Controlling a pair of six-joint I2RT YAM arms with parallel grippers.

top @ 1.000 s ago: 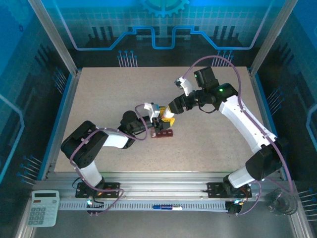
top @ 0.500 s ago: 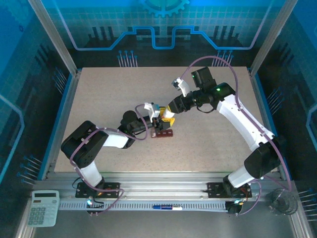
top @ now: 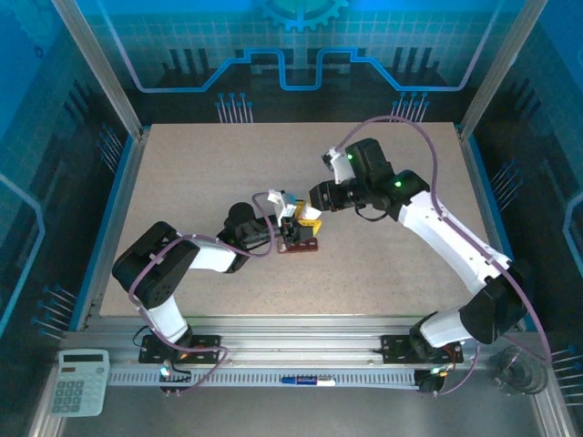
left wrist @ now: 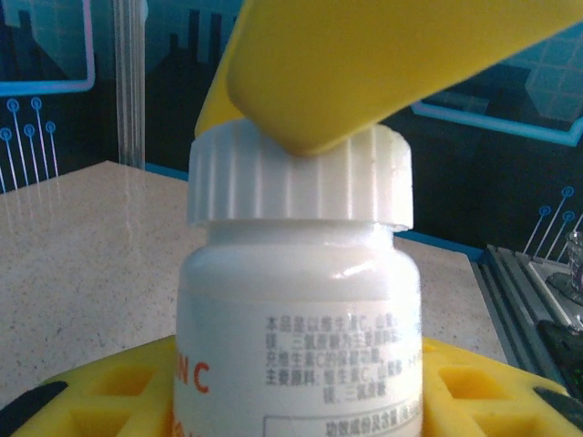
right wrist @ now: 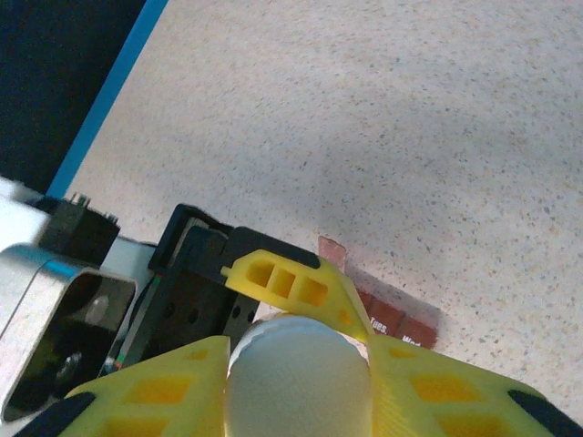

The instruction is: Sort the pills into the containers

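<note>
Jaws of the left gripper [top: 291, 224] are closed on the body of the white bottle [left wrist: 301, 300]; jaws of the right gripper [top: 307, 216] are closed on its ribbed cap [right wrist: 298, 373]. You find the containers [top: 299, 244] near the centre of the table [top: 182, 173], just nearside of the held bottle. In the right wrist view, both grippers' yellow fingers cover part of the strip. A calculator [top: 79, 381] lies beyond the near-left corner.
</note>
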